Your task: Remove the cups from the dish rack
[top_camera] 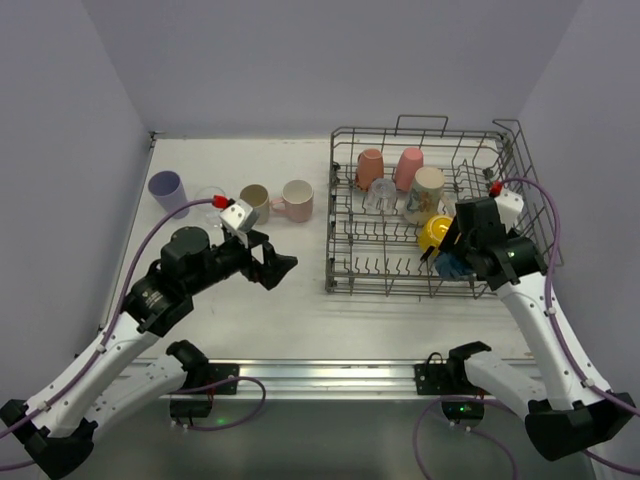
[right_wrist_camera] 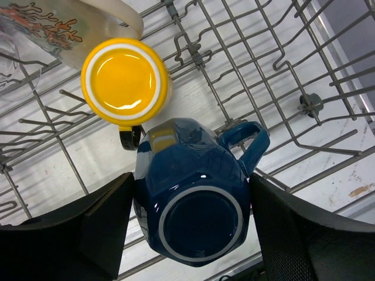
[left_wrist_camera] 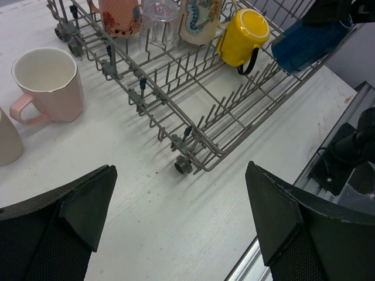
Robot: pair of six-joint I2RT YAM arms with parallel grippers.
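The counter (top_camera: 300, 320) already carries a lavender cup (top_camera: 167, 190), a beige mug (top_camera: 254, 199) and a pink mug (top_camera: 297, 199), all beyond the left jaws. The dish rack (top_camera: 400, 285) still holds six, so I judge that over half remains. The right arm reaches down into the rack's near corner. The right gripper (right_wrist_camera: 192, 199) has its jaws clamped on the upturned dark blue mug (right_wrist_camera: 187, 158), with the yellow mug (right_wrist_camera: 125, 81) just ahead. The left gripper (left_wrist_camera: 180, 193) hangs high over the counter, jaws wide and empty.
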